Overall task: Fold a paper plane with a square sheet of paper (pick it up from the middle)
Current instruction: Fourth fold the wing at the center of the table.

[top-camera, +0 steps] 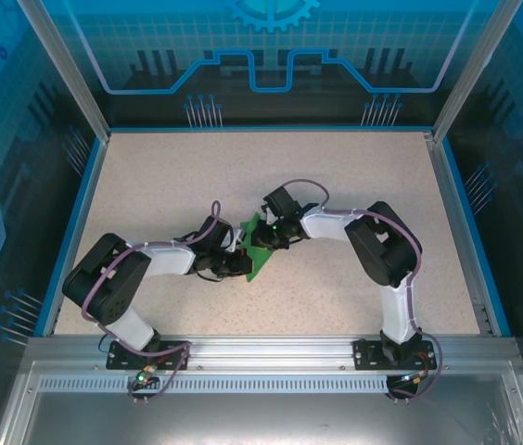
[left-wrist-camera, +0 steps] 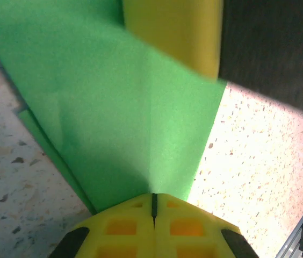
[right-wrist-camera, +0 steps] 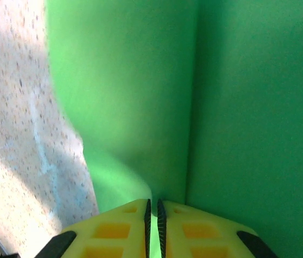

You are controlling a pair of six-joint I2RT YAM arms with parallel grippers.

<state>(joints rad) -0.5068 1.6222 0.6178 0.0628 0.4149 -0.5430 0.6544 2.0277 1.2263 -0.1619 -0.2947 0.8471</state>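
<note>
1. The green paper sheet [top-camera: 260, 248] sits mid-tabletop, between the two hands. We judge it very light, thin and limp. It will sag, crumple or tear if pulled unevenly, and it can slide out of smooth pads.
2. It is already partly folded. The left wrist view shows a second layer's edge along its lower left, and the right wrist view shows a straight crease running up it. We would take hold at edges or along a crease, with both grips pulling evenly.
3. The left hand [left-wrist-camera: 153, 207] has its fingers pressed together, with no gap at the seam. The sheet's near edge runs straight into that seam, so we read it as pinching the paper. The speckled tabletop [left-wrist-camera: 259, 140] lies just beneath.
4. At the sheet's far side in that view, a yellow finger [left-wrist-camera: 178, 32], likely the right hand's, overlaps the paper.
5. The right hand [right-wrist-camera: 152, 207] is slightly open with green showing in the gap, so it is not clamped on the paper beside the crease.
</note>
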